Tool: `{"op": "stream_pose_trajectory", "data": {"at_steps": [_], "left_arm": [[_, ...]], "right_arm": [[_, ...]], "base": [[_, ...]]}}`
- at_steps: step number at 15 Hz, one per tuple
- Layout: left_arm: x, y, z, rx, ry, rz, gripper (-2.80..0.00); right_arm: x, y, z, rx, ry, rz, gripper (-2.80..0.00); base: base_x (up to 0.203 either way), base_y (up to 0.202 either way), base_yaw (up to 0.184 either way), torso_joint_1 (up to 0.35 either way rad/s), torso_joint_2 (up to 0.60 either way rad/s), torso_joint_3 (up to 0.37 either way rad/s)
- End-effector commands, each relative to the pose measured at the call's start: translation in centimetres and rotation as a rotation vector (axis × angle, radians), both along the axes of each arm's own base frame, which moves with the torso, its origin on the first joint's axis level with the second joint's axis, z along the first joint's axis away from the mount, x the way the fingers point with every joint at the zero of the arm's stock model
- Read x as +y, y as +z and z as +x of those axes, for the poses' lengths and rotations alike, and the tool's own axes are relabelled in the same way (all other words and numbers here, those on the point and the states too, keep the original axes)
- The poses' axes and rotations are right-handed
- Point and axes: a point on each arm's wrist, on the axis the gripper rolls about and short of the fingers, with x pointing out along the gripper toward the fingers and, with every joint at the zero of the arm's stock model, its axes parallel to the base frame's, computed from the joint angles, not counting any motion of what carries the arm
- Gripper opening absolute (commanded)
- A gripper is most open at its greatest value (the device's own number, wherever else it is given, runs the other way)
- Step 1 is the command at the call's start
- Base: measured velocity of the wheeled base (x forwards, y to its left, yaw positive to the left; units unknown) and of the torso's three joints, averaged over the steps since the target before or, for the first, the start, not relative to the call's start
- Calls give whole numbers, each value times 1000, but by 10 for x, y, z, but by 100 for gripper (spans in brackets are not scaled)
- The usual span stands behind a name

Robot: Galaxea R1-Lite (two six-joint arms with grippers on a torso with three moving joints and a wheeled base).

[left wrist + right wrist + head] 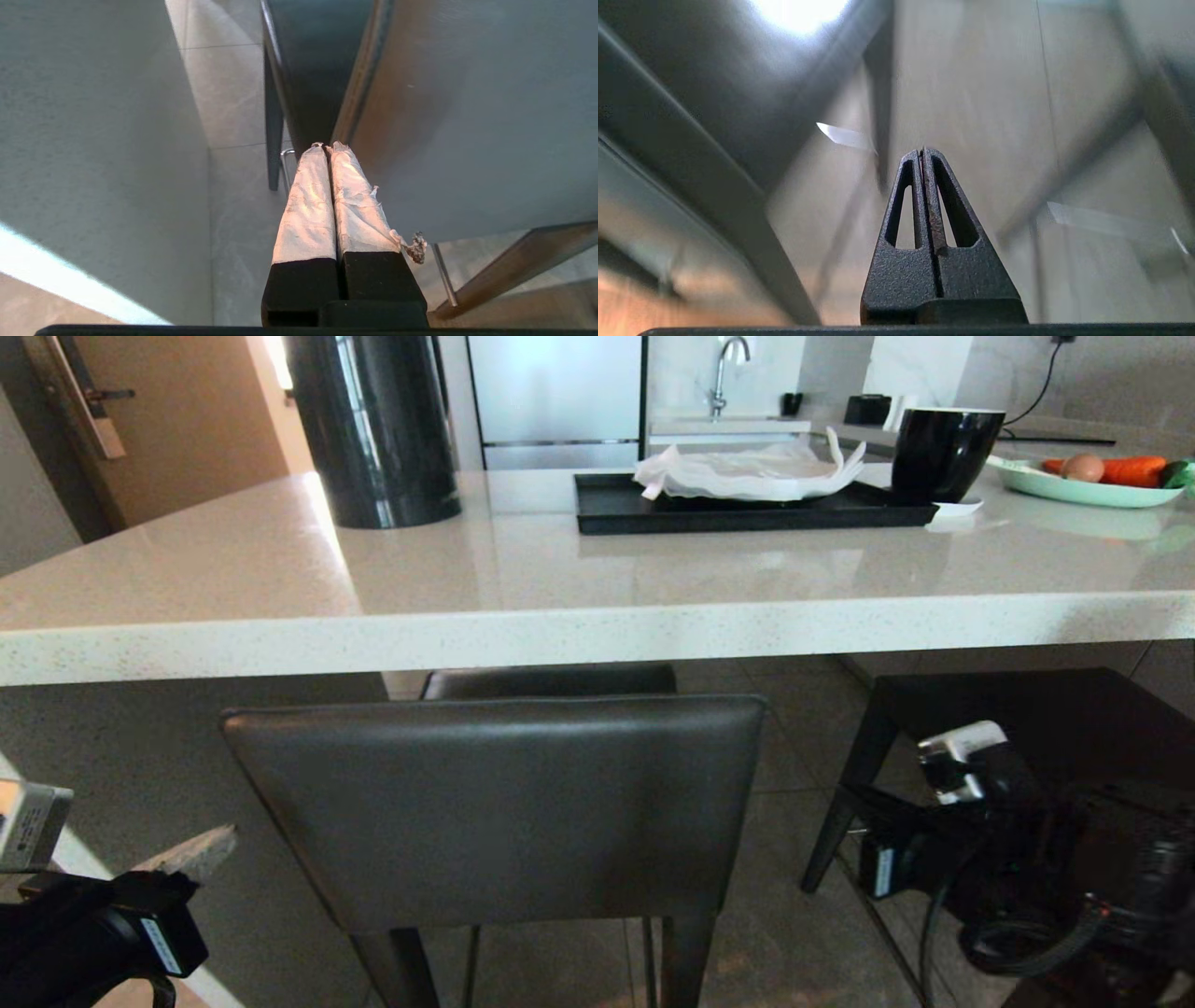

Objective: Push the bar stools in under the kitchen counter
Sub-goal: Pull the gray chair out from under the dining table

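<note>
Left wrist view shows the left gripper [325,145] pressed shut and empty beside the near bar stool's backrest [444,116]; the right gripper [923,150] is likewise closed on nothing, low by the second stool [1008,709]. Both bar stools stand before the kitchen counter [560,625], which carries a black tray [747,509], a mug [943,453] and a plate [1088,490].

Near stool's [495,803] seat hidden behind its backrest; right stool [1008,709] partly hidden by right arm [1008,859]; right wrist view blurred.
</note>
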Motion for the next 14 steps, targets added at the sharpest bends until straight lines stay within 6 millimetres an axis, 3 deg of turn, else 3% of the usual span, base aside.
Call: {"op": "stream_pose_trajectory", "data": {"at_steps": [1,4,9,12,14], "left_arm": [[0,1,-1,-10,-1,-2,-280],[-1,3,-1,-19,-10,-3,-280],[-1,3,0,-20,-12,-7,-280],[-1,3,-5,-29,-20,-10,-280],[2,5,-16,-63,-7,-19,-280]], "right_arm": [[35,-15,12,-43,20,11,-280],[44,5,15,-126,16,67,-280],[57,3,27,-138,25,74,-280],[54,3,23,-131,27,70,-280],[40,-1,12,-100,17,63,-280]], "base": [[0,0,0,0,0,0],[0,0,0,0,0,0],[0,0,0,0,0,0],[0,0,0,0,0,0],[0,0,0,0,0,0]]}}
